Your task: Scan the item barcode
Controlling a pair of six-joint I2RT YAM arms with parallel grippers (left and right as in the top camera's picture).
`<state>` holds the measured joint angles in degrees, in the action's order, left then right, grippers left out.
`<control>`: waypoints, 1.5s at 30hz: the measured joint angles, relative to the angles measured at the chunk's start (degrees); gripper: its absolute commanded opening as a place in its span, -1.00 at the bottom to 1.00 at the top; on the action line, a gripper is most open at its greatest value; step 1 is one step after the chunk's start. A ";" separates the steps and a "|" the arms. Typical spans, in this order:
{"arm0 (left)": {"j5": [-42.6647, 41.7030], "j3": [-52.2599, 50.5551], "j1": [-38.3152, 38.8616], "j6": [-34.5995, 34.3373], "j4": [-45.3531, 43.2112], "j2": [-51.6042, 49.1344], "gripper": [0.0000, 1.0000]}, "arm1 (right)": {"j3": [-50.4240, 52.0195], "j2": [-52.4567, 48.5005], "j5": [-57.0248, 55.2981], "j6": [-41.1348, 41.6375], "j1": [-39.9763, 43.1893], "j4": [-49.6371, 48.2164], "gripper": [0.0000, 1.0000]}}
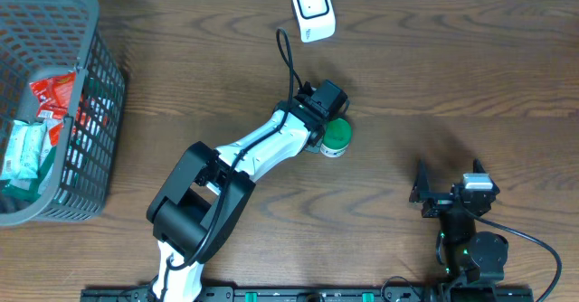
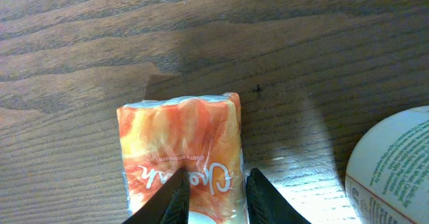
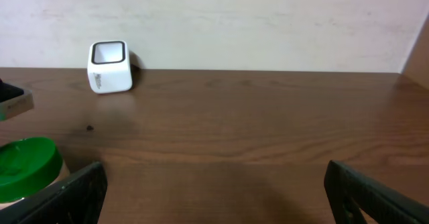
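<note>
An orange and white plastic packet (image 2: 177, 140) lies on the wooden table in the left wrist view. My left gripper (image 2: 218, 178) is partly open over its near right part, with one finger over the printed face and the other at its right edge. From overhead, the left gripper (image 1: 324, 99) hides the packet; it sits mid-table, below the white barcode scanner (image 1: 313, 10). The scanner (image 3: 110, 66) stands at the far table edge, near the wall. My right gripper (image 1: 450, 179) rests near the front right, open and empty (image 3: 214, 184).
A green-lidded white jar (image 1: 336, 137) stands just right of the left gripper and shows at the right edge of the left wrist view (image 2: 395, 163). A grey wire basket (image 1: 86, 112) with several packets fills the left side.
</note>
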<state>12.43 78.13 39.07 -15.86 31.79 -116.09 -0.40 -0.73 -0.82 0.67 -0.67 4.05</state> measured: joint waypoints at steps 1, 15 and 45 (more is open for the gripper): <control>0.00 0.00 0.00 -0.04 0.00 -0.02 -0.39 | 0.00 0.00 0.02 0.00 0.00 0.00 0.98; 0.83 0.00 0.15 -1.75 -0.52 -0.70 -0.48 | 0.00 0.00 0.00 0.00 0.00 0.00 0.98; 1.16 -1.14 0.33 -2.16 -1.68 -0.63 -0.36 | 0.00 0.00 0.02 0.00 0.00 0.00 0.98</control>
<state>13.58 76.99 39.40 -18.02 30.11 -116.73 -0.40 -0.73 -0.80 0.67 -0.67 4.05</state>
